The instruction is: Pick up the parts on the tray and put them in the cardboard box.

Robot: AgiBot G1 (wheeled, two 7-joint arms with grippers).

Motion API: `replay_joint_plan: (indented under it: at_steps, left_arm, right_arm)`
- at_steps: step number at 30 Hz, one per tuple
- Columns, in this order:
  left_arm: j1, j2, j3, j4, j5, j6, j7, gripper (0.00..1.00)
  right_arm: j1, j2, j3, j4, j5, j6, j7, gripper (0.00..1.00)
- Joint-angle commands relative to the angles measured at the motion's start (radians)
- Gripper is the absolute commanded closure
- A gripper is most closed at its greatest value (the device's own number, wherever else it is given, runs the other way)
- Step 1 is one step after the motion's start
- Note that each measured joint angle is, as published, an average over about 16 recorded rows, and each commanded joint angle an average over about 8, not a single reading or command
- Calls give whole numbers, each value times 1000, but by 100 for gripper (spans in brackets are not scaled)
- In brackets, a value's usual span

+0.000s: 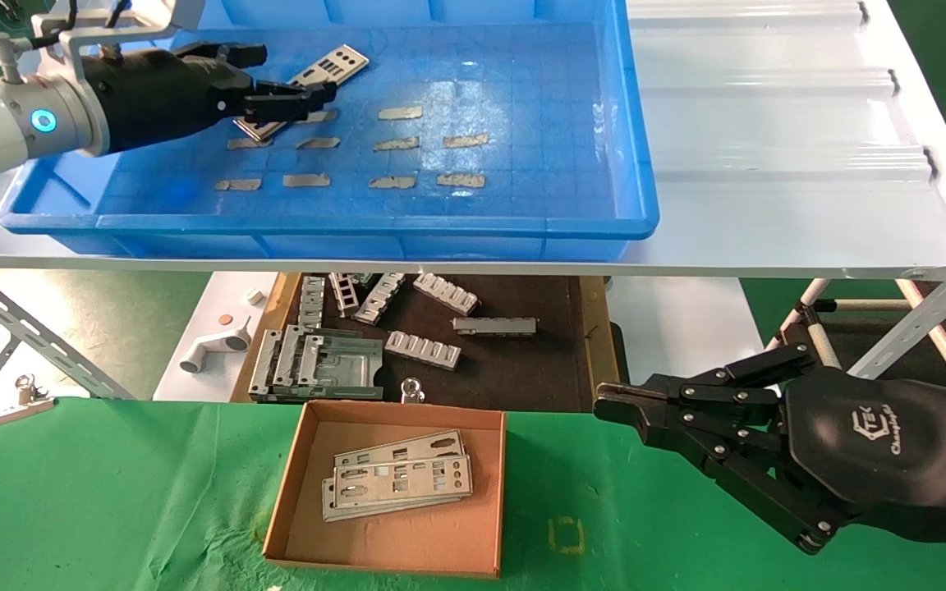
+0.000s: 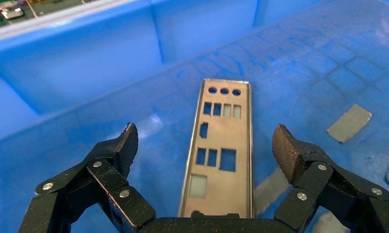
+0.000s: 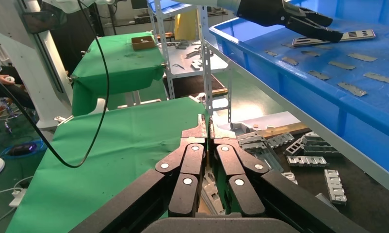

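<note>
One silver-grey plate (image 1: 335,64) lies flat on the floor of the blue tray (image 1: 522,223) at its back left. My left gripper (image 1: 296,78) is open and hovers low over it. In the left wrist view the plate (image 2: 220,145) lies lengthwise between the two spread fingers (image 2: 127,145), untouched, with the gripper (image 2: 205,143) just above the tray floor (image 2: 304,58). The cardboard box (image 1: 309,509) sits on the green cloth in front and holds a stack of plates (image 1: 399,480). My right gripper (image 1: 604,402) is shut and empty, parked right of the box.
Several tan tape strips (image 1: 399,112) are stuck on the tray floor. The tray rests on a white shelf (image 1: 769,123). Below it a dark mat carries ribbed grey brackets (image 1: 424,349). A metal clip (image 1: 25,394) lies at the cloth's left edge.
</note>
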Motion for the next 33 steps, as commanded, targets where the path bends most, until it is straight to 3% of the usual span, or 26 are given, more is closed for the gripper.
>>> replay_joint_plan:
  at_steps: [1, 4, 7, 33]
  left_arm:
    - [-4, 2, -1, 14, -1, 4, 4, 49]
    - [-9, 6, -1, 27, -2, 8, 7, 86]
    - [-13, 9, -1, 34, -2, 17, 11, 100]
    - [-12, 8, 6, 63, 9, 36, 68, 100]
  right_arm:
    - [0, 0, 0, 0, 0, 0, 0, 100]
    - [0, 0, 0, 0, 0, 0, 0, 100]
    - [0, 0, 0, 0, 0, 0, 0, 100]
    - [0, 0, 0, 0, 0, 0, 0, 100]
